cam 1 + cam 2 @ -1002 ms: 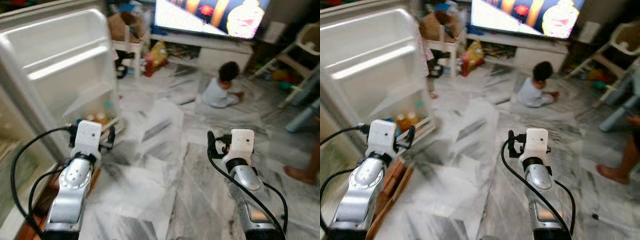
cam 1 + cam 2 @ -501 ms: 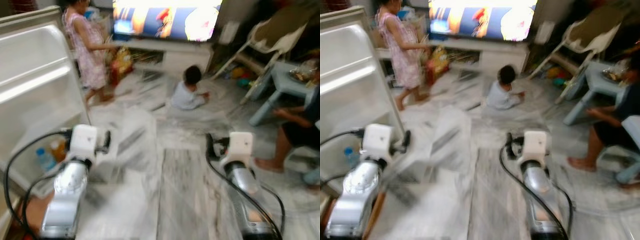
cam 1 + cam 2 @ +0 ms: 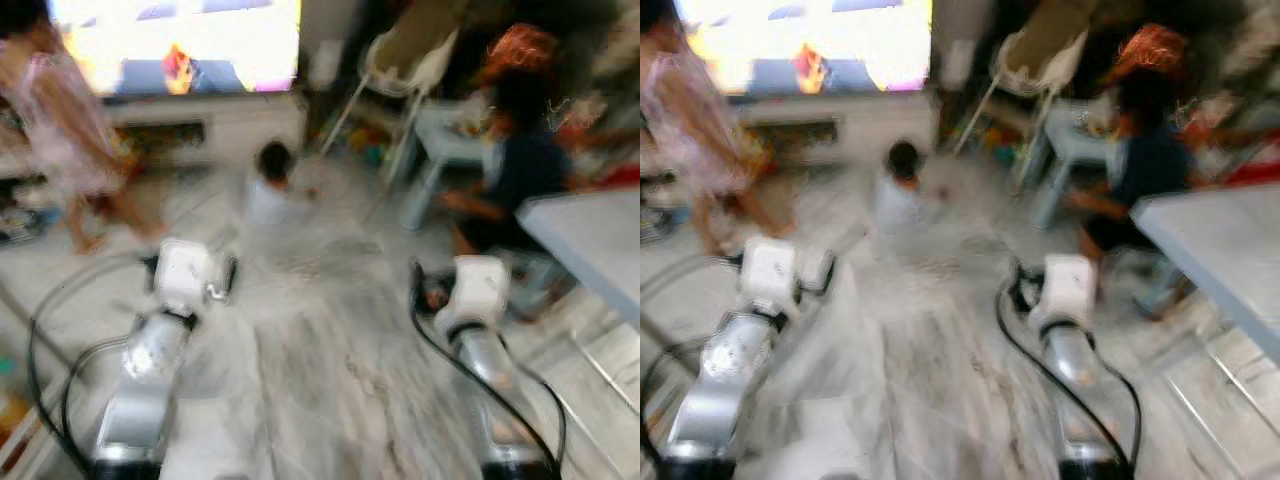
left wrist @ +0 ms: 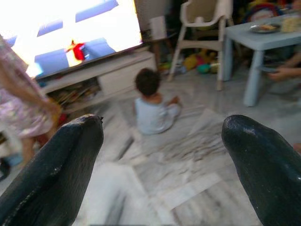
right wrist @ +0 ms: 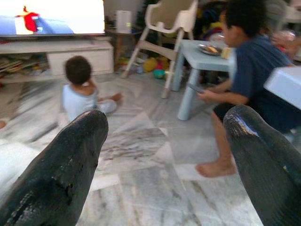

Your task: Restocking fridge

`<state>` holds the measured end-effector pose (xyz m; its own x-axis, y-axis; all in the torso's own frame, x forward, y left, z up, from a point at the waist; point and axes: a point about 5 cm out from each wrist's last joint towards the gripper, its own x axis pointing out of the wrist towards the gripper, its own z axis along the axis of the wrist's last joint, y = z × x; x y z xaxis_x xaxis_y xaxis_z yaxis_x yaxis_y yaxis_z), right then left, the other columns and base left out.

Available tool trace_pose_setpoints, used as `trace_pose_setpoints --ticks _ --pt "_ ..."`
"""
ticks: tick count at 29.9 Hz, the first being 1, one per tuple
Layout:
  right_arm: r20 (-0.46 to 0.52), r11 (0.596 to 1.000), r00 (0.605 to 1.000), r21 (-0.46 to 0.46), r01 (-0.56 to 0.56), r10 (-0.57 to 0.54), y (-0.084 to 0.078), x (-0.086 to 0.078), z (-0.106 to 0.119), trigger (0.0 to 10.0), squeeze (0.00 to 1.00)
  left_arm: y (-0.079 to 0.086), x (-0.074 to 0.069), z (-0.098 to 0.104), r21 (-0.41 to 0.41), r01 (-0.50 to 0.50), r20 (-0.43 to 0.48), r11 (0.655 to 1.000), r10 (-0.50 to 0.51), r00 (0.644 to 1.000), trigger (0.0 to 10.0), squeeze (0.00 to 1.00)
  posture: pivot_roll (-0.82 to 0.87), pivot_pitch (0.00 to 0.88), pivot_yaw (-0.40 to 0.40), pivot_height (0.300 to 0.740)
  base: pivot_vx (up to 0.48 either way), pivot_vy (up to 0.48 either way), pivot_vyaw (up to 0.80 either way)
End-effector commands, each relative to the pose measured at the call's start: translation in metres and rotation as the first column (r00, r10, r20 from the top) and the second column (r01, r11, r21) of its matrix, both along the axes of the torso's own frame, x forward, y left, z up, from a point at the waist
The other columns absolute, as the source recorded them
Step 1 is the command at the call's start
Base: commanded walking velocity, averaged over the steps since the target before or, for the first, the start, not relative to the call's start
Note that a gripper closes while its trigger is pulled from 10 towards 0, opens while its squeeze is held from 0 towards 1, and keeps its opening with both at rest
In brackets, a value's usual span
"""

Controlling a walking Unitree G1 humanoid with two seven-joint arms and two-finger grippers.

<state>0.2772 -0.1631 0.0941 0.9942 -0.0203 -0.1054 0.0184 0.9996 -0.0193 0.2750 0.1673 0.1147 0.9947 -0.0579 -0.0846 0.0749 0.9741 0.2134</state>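
Fridge: a blurred white edge with something orange beside it (image 3: 12, 425), at 8 o'clock in the head view, may be its door, though the blur leaves that uncertain. Both silver arms reach forward over the grey marble floor (image 3: 330, 380). The left gripper (image 4: 162, 132) and the right gripper (image 5: 164, 127) each have their black fingers spread wide and hold nothing. A small child (image 4: 153, 106) sits on the floor at 12 o'clock, directly ahead of the arms. Behind the child a lit television (image 4: 70, 37) stands on a low white bench (image 4: 103, 77). A person in a pink dress (image 3: 70, 130) stands at 10 o'clock. At 2 o'clock a person in a dark blue shirt (image 5: 254, 66) sits barefoot beside a pale blue table (image 4: 263, 42) bearing a plate (image 4: 265, 27), with a high chair (image 4: 202, 19) just behind. A white tabletop (image 3: 590, 240) juts in at 3 o'clock.
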Motion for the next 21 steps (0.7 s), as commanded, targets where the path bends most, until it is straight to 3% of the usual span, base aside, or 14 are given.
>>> trace_pose_setpoints --ticks 1,15,19,21 --pt "0.019 0.999 0.999 -0.024 0.026 -0.026 -0.010 0.001 0.005 10.0 0.00 -0.013 0.003 0.006 -0.011 0.040 0.020 0.999 -0.040 0.999 10.0 0.00 0.04 0.000 -0.047 0.740 0.416 0.000 -0.80" --pt "0.067 0.999 0.998 -0.044 0.020 -0.017 -0.011 0.002 0.013 10.0 0.00 -0.016 0.005 0.008 -0.013 0.046 0.045 0.999 -0.046 0.998 10.0 0.00 0.04 0.000 -0.049 0.740 0.416 0.000 -0.80" --pt "0.095 0.998 0.995 -0.056 0.019 -0.014 -0.013 -0.001 0.019 10.0 0.00 -0.005 0.001 0.010 0.001 -0.003 0.075 1.000 0.003 0.997 10.0 0.00 0.04 0.000 -0.052 0.740 0.418 0.000 -0.80" --pt "0.121 0.998 0.993 -0.063 0.005 0.002 -0.016 -0.008 0.025 10.0 0.00 0.013 -0.013 0.006 0.015 -0.050 0.081 0.999 0.049 0.996 10.0 0.00 0.04 0.000 -0.041 0.740 0.411 0.000 -0.80"
